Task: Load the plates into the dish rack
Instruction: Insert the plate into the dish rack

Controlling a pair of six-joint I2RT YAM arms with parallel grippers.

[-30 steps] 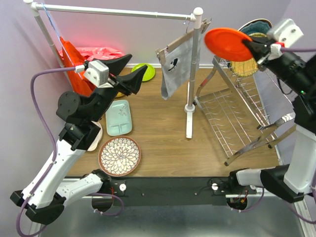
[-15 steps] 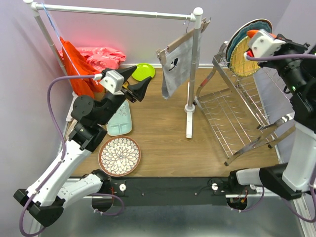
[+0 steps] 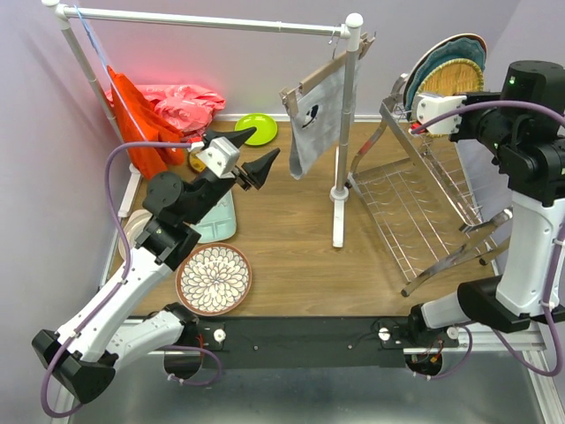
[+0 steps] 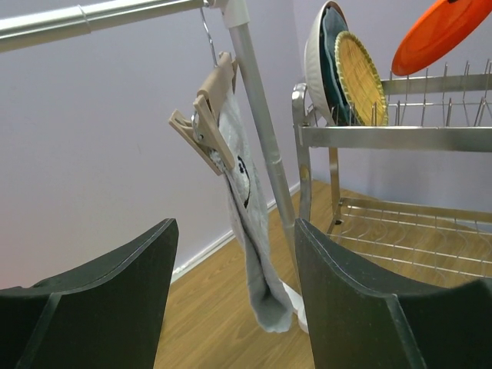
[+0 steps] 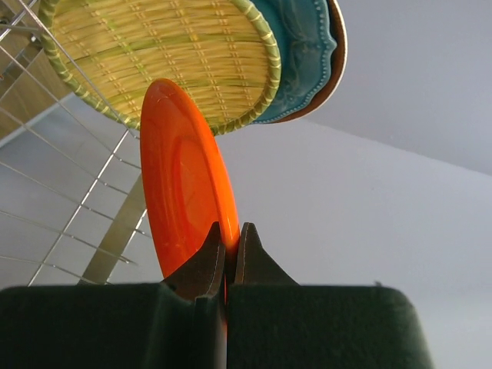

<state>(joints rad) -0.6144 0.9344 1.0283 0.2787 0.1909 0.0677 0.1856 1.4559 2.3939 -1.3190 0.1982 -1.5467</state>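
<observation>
My right gripper point(image 5: 229, 234) is shut on the rim of the orange plate point(image 5: 181, 192), holding it edge-on over the dish rack point(image 3: 415, 208), just in front of the woven yellow plate point(image 5: 161, 54) and the teal scalloped plate point(image 5: 304, 54) standing at the rack's far end. In the top view the wrist hides most of the orange plate. My left gripper point(image 3: 254, 150) is open and empty, raised above the table's left side. Below it lie a brown-rimmed floral plate point(image 3: 214, 279), a mint tray point(image 3: 212, 221) and a lime green plate point(image 3: 256, 126).
A white pipe rail point(image 3: 212, 21) spans the back; its right post point(image 3: 342, 132) stands between the arms with a grey cloth point(image 3: 313, 124) clipped to it. Red and pink cloths point(image 3: 168, 106) hang at the back left. A white plate point(image 3: 132, 231) peeks from under my left arm.
My right arm swung the orange plate from high and flat down to an edge-on pose at the rack's far end. My left arm moved down and slightly right, still open.
</observation>
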